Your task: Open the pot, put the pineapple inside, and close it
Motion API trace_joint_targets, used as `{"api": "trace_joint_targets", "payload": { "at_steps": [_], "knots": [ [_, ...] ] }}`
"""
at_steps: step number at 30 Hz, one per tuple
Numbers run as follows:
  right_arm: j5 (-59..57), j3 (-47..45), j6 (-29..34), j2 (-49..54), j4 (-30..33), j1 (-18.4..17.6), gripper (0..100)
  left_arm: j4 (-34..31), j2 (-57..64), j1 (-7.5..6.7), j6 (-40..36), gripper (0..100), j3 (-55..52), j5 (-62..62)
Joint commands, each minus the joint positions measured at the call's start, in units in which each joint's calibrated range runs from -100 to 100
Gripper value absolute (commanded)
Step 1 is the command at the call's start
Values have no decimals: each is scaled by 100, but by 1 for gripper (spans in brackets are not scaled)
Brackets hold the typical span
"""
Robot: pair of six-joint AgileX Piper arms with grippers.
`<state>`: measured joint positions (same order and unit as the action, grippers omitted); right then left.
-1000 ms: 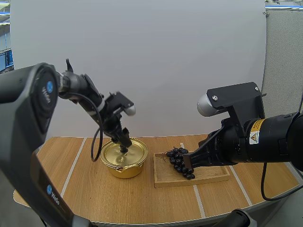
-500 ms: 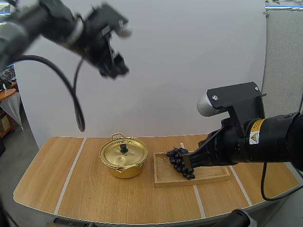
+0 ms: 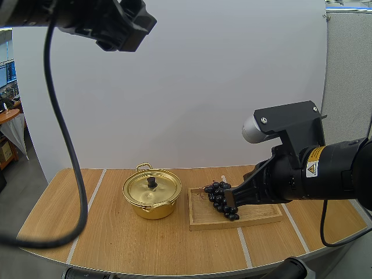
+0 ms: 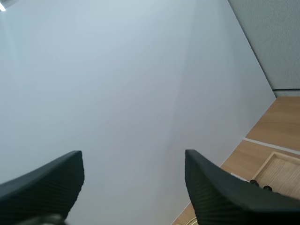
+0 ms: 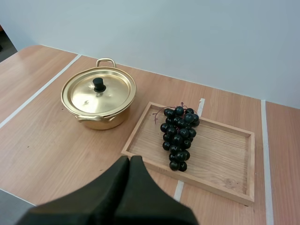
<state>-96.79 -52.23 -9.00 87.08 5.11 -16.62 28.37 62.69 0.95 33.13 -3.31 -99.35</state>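
Since a second ago my left arm has gone from the lid knob to high above the surface; the lid stayed on, and nothing else has shifted.

1. Fruit. No pineapple is on view. The only fruit is a bunch of dark grapes (image 5: 178, 138), lying lengthwise on a wooden tray (image 5: 220, 157), stem end towards the far rim. Judgement: light, soft and floppy, with round glossy berries that would roll out of a side pinch or drop off under a hard one. The best hold is the stem, or failing that the thick upper part of the bunch, with gentle pressure.

2. Pot (image 5: 98, 101). Gold metal, just beside the tray and not touching it, with the lid (image 5: 86, 96) seated square. Judgement: thin, light, smooth and slippery at the rim. The black knob (image 5: 98, 85) at the centre is the sound place to grip the lid. Opening is not yet done.

3. Fingers. My left fingers (image 4: 220, 197) stand wide apart and empty, ribbed faces turned to each other, well above the pot. My right fingers (image 5: 126, 187) lie together as one wedge, holding nothing, over the surface (image 5: 42, 140) on the near side of the tray.

4. Writing. A yellow warning label (image 3: 315, 161) with a triangle sits on my right arm; its text cannot be read. No brand shows on the pot or tray.
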Motion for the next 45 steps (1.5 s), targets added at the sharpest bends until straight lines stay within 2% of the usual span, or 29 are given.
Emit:
{"api": "trace_joint_targets", "payload": {
  "at_steps": [1, 3, 4, 8, 11, 18, 24, 29, 33, 37, 41, 45],
  "knots": [
    [99, -10, -33, 51, -62, 23, 0, -285, 591, 0, -554, 45, -637, -65],
    [120, -10, -33, 51, -119, 23, 0, -345, 834, 0, -545, 12, -993, -65],
    [120, -10, -33, 51, -160, 23, 0, -358, 912, 0, -545, 0, -1170, -65],
    [400, -10, 252, 51, -185, 34, 0, -421, 1549, 0, -567, 0, -2179, -65],
    [803, -10, 437, 51, -7, 171, 0, -524, 2049, 0, -689, 0, -2814, -3],
    [1855, -10, 902, 51, 444, 713, 0, -863, 3025, 0, -1483, 0, -4038, 2432],
    [2702, -10, 1273, 160, 805, 1209, 0, -1041, 3361, 0, -2462, 0, -4779, 3917],
    [3862, -98, 1333, 710, 982, 1424, 0, -1070, 3377, 0, -2988, 0, -5339, 4812],
    [4790, -452, 1292, 1292, 1116, 1440, 0, -1045, 3377, 0, -3022, 0, -5655, 4960],
    [4972, -854, 1235, 1292, 1149, 1440, 0, -1018, 3377, 0, -3022, 0, -5701, 4889],
    [5702, -1629, 1235, 1292, 1149, 1440, 0, -1041, 3377, 0, -3035, 0, -5812, 4676],
    [7262, -2634, 1235, 1292, 1149, 1440, 0, -1041, 3377, 0, -2727, 0, -6441, 5614]
  ]
}}
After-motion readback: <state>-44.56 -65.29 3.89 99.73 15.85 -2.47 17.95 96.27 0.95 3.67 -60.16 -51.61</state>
